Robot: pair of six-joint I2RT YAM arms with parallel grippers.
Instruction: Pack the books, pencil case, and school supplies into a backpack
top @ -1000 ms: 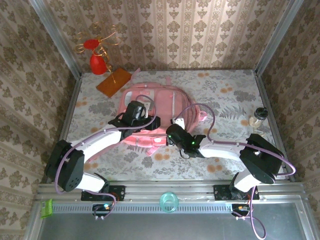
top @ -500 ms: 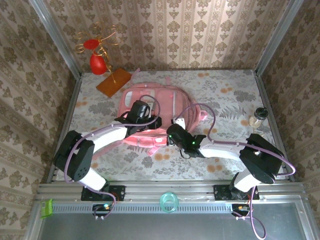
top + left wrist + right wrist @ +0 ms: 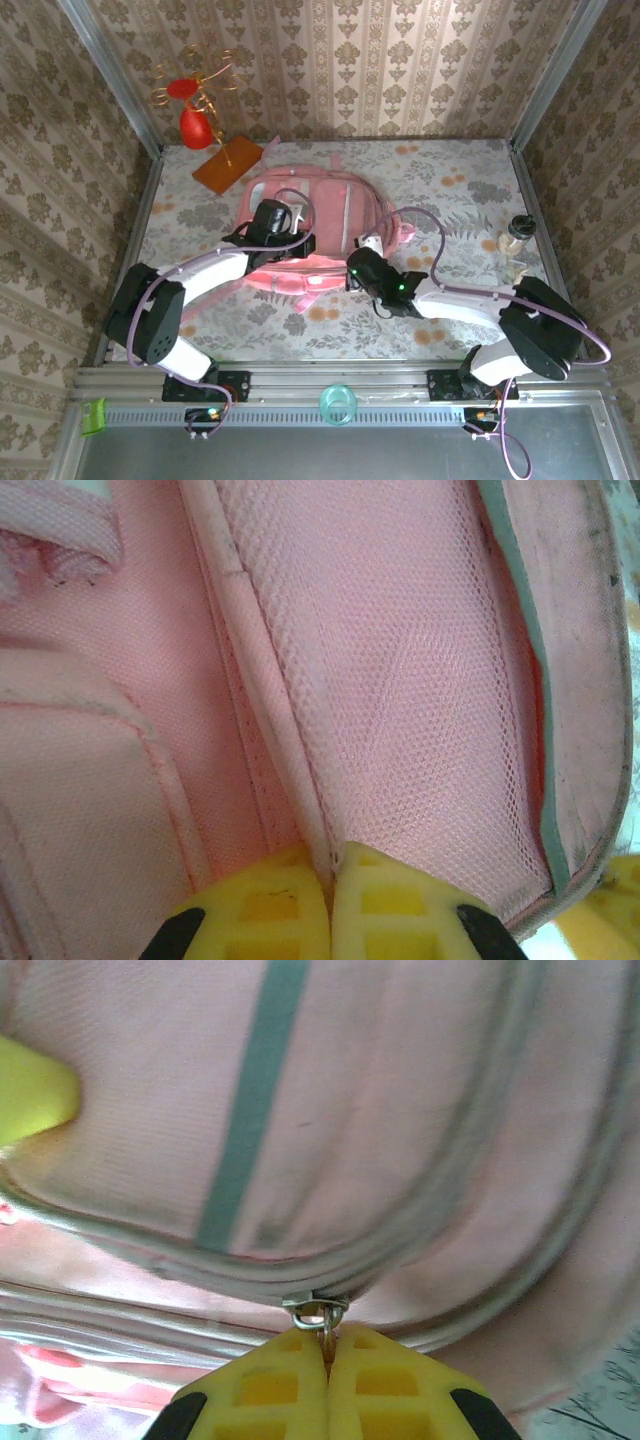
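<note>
The pink backpack [image 3: 312, 205] lies flat in the middle of the table. My left gripper [image 3: 283, 240] rests on its near left part, its yellow fingers [image 3: 275, 905] shut on a fold of the pink fabric [image 3: 290, 770] beside the mesh panel [image 3: 400, 680]. My right gripper [image 3: 356, 262] sits at the backpack's near right edge, shut on the metal zipper pull [image 3: 322, 1315] of the grey zip line [image 3: 430, 1230]. The books and school supplies are out of view.
An orange-brown board [image 3: 227, 165] with a gold wire stand and red ornaments [image 3: 195, 125] sits at the back left. A small clear jar [image 3: 516, 233] stands at the right edge. Patterned walls enclose the table on three sides.
My right gripper has drawn the zipper pull a little to the right along the backpack's near edge, its arm swinging right. The left gripper has stayed on the fabric, its arm shifting slightly.
</note>
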